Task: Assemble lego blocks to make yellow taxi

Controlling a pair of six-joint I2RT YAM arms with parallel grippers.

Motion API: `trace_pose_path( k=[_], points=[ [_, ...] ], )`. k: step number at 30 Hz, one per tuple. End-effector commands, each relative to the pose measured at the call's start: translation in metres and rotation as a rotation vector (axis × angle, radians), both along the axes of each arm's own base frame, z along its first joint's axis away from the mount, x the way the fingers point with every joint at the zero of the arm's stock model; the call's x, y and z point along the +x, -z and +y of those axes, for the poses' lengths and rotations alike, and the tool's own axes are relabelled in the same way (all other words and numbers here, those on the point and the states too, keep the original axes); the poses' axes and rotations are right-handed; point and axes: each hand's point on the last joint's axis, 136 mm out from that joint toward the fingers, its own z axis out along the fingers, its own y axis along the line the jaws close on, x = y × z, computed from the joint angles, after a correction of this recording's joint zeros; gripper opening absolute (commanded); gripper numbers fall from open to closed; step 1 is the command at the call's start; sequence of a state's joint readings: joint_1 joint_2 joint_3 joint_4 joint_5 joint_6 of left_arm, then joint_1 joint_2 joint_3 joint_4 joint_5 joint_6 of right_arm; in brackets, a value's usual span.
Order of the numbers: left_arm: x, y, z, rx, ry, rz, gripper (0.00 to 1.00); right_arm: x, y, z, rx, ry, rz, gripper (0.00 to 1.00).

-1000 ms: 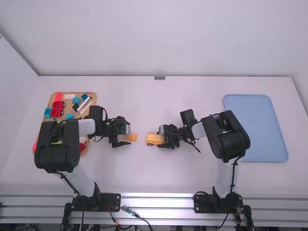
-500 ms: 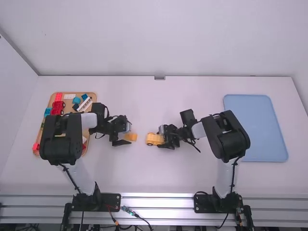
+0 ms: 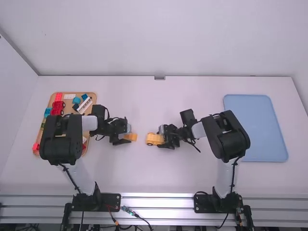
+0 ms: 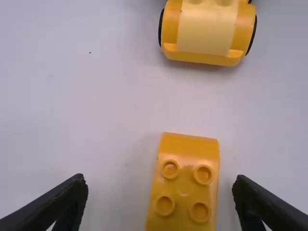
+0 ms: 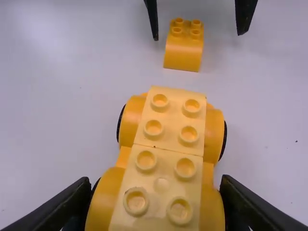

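Observation:
My left gripper (image 3: pixel 127 135) is open low over the table, left of centre, around a small yellow block (image 3: pixel 131 137). In the left wrist view the left gripper (image 4: pixel 160 187) has a gap on either side of this block (image 4: pixel 184 192), whose four studs face up and whose far end is curved. My right gripper (image 3: pixel 164 137) holds a yellow wheeled car base (image 3: pixel 154 139) just right of the block, apart from it. From the right wrist, the right gripper (image 5: pixel 156 187) is shut on the sides of the base (image 5: pixel 166 154), which has a pale studded top.
A tan tray (image 3: pixel 70 101) with red, blue and white pieces lies at the left, partly under the left arm. A blue tray (image 3: pixel 256 127) lies at the right. Bare table separates the car base from the block.
The left arm's upper links have shifted slightly right and away from the camera since the oldest frame, while its gripper has stayed around the block. The right arm and car base have kept still.

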State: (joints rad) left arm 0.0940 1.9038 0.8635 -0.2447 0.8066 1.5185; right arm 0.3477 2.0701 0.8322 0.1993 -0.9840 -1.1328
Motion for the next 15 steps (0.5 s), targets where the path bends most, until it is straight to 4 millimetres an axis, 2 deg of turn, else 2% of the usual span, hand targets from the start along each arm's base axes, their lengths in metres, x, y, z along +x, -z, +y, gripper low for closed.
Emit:
trace_pose_path(
  k=[1,5,6,15],
  points=[
    [-0.0094,0.0053,-0.0036,-0.016,0.004,0.037,0.77,0.0041,0.0012,0.0015,0.003,-0.001,0.000,0.69],
    [-0.0092,0.0053,-0.0036,-0.016,0.001,0.039,0.68,0.0039,0.0007,0.0018,0.006,-0.001,0.003,0.69],
    [-0.0094,0.0053,-0.0035,-0.016,0.002,0.039,0.63,0.0040,0.0009,0.0017,0.005,0.000,0.004,0.69],
    [-0.0108,0.0056,-0.0037,-0.017,-0.001,0.049,0.53,0.0041,0.0011,0.0015,0.003,0.000,0.003,0.69]
  ],
)
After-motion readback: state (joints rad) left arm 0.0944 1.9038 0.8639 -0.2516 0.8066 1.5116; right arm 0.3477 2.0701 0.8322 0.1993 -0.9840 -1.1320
